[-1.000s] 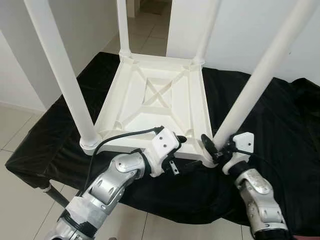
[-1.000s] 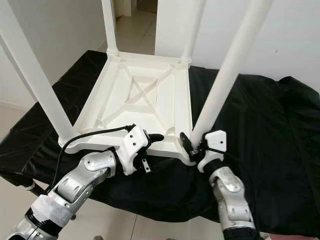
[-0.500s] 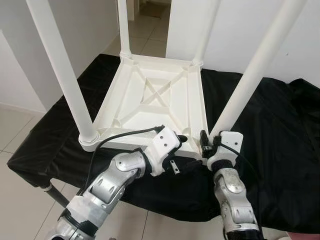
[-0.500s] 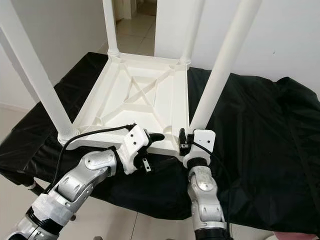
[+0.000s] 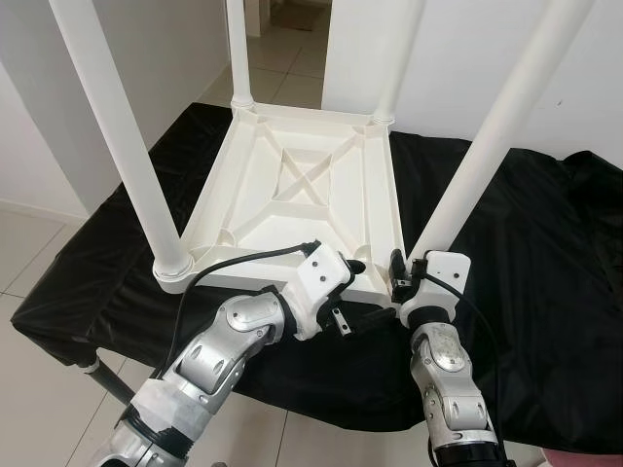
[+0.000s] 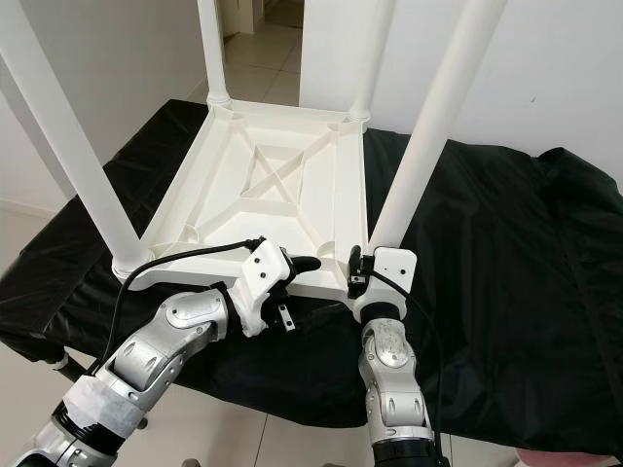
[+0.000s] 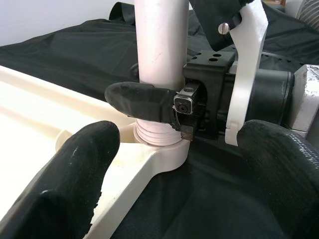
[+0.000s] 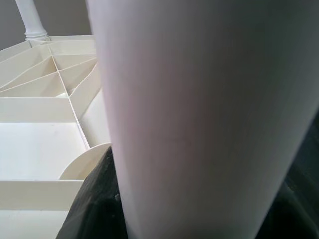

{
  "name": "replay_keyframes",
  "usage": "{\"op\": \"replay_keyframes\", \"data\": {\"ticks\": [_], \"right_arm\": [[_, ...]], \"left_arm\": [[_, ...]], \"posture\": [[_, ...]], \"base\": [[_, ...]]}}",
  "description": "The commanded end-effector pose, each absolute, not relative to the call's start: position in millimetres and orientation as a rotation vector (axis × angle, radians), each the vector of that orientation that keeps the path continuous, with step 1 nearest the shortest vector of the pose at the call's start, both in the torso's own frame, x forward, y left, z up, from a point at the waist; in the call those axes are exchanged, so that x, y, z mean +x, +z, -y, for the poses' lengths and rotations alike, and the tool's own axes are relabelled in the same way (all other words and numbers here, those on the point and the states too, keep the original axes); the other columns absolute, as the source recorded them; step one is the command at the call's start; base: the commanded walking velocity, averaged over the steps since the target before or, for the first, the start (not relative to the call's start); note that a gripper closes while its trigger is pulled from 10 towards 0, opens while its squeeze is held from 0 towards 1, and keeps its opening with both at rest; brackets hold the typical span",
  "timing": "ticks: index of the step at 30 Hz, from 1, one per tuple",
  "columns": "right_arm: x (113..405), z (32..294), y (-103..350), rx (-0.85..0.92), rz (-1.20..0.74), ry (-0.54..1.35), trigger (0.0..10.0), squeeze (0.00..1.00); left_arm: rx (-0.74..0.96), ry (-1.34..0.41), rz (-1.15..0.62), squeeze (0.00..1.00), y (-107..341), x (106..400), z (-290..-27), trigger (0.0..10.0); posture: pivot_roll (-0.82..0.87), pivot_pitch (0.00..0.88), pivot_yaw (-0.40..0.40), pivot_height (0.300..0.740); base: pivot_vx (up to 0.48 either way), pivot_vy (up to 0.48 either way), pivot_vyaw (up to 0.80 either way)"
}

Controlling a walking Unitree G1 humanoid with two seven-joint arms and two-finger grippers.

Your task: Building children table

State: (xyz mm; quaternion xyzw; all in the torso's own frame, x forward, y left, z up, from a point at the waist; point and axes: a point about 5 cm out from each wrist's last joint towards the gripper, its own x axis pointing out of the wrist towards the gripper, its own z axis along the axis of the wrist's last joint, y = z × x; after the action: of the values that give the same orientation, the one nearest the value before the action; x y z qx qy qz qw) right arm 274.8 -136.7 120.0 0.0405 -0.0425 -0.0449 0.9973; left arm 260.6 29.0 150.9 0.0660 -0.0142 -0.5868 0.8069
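Note:
A white children's table (image 5: 292,185) lies upside down on a black cloth, its legs standing up. My right gripper (image 5: 401,280) is shut on the near-right leg (image 5: 487,146) just above its socket at the table's corner. In the left wrist view one of its fingers (image 7: 139,99) wraps that leg (image 7: 159,45), and a threaded collar (image 7: 157,134) shows at the base. That leg (image 8: 199,114) is very close in the right wrist view. My left gripper (image 5: 365,292) is open at the table's near edge beside that corner, one finger over the table's inner side and one outside the rim.
The black cloth (image 5: 545,253) covers a low stand that ends just before me. Three more white legs rise at the near left (image 5: 117,136), far left (image 5: 238,49) and far right (image 5: 399,58). Tiled floor (image 5: 39,253) lies to the left; white walls and a doorway (image 5: 282,19) stand behind.
My right wrist has turned around the near-right leg and its forearm has swung left, beneath the corner. The left gripper has stayed at the table's edge.

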Motion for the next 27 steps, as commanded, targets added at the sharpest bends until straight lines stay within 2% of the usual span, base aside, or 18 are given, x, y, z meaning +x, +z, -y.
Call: {"op": "replay_keyframes", "data": {"ticks": [1,2,3,5,6,17,21,22,23,24,27], "right_arm": [[276,126,125,0.128,0.097,-0.077,10.0,0.00],[277,126,126,0.126,0.098,-0.078,10.0,0.38],[277,126,126,0.125,0.102,-0.076,10.0,0.92],[277,126,126,0.125,0.102,-0.076,10.0,0.92],[277,125,127,0.129,0.107,-0.071,10.0,1.00],[270,133,134,0.119,0.170,0.030,10.0,1.00],[263,147,133,0.090,0.173,0.119,10.0,1.00],[260,153,133,0.075,0.175,0.179,10.0,0.00],[260,153,133,0.075,0.175,0.179,10.0,0.00],[258,162,133,0.037,0.170,0.267,10.0,0.00],[257,175,133,-0.006,0.154,0.374,10.0,0.00]], "left_arm": [[0.146,-1.289,0.021,0.00,151,260,-29,10.0],[0.147,-1.289,0.022,0.00,151,260,-28,10.0],[0.147,-1.288,0.023,0.00,151,261,-28,10.0],[0.147,-1.288,0.023,0.00,151,261,-28,10.0],[0.147,-1.287,0.024,0.00,151,261,-28,10.0],[0.149,-1.287,0.018,0.00,150,259,-30,10.0],[0.154,-1.289,0.012,0.00,149,258,-33,10.0],[0.155,-1.289,0.009,0.00,149,259,-34,10.0],[0.155,-1.289,0.009,0.00,149,259,-34,10.0],[0.156,-1.291,0.007,0.00,149,259,-34,10.0],[0.158,-1.295,0.005,0.00,150,259,-35,10.0]], "posture": [[-0.09,0.000,-0.034,0.740],[-0.09,0.000,-0.034,0.740],[-0.09,0.000,-0.034,0.740],[-0.09,0.000,-0.034,0.740],[-0.09,0.000,-0.036,0.740],[-0.09,0.000,-0.035,0.740],[-0.09,0.000,-0.032,0.740],[-0.09,0.000,-0.032,0.740],[-0.09,0.000,-0.032,0.740],[-0.09,0.000,-0.026,0.740],[-0.09,0.000,-0.023,0.740]], "base": [[0.000,0.000,0.00],[0.000,0.000,0.00],[0.000,0.000,0.00],[0.000,0.000,0.00],[0.000,0.000,0.00],[0.000,0.000,0.00],[0.000,0.000,0.00],[0.000,0.000,0.00],[0.000,0.000,0.00],[0.000,0.000,0.00],[0.000,0.000,0.00]]}}
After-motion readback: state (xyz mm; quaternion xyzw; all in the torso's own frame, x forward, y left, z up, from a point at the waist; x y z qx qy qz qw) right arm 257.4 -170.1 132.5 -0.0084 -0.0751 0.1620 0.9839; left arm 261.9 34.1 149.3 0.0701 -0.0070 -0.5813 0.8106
